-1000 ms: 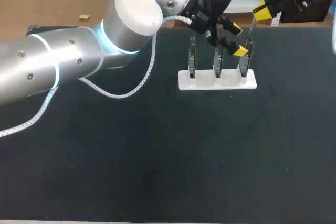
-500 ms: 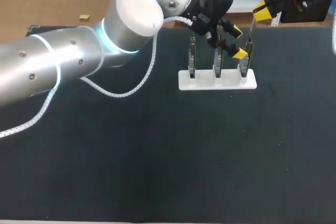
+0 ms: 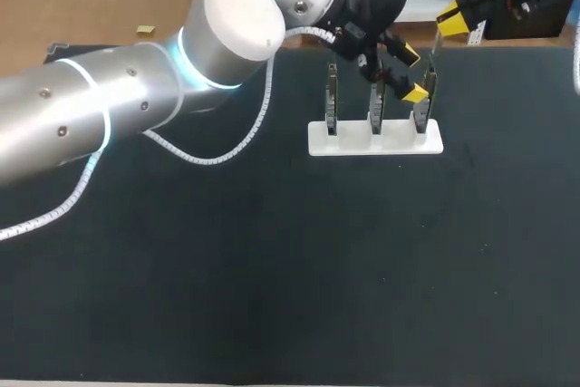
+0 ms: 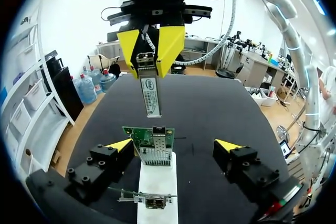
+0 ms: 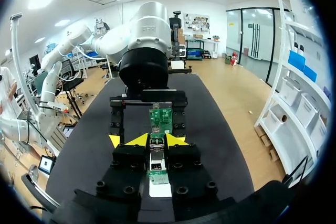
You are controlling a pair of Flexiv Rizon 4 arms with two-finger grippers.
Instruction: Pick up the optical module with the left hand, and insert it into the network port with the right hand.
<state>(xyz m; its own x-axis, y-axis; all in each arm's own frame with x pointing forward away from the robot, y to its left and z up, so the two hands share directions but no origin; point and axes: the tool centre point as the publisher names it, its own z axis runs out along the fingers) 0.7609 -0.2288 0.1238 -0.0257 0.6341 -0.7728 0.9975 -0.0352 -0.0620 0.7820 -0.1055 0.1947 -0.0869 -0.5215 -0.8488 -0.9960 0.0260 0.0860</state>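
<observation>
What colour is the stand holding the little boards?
The stand is white; the head view shows it best.

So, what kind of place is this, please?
Probably a robotics workbench for electronics assembly trials. A white holder carries three circuit boards upright on a black table, the right gripper holds an optical module near them, and the left gripper is open around one board.

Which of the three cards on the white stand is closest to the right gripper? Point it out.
The right-end card on the stand: it stands closest to the right gripper and its optical module; the middle card and left card are farther.
</observation>
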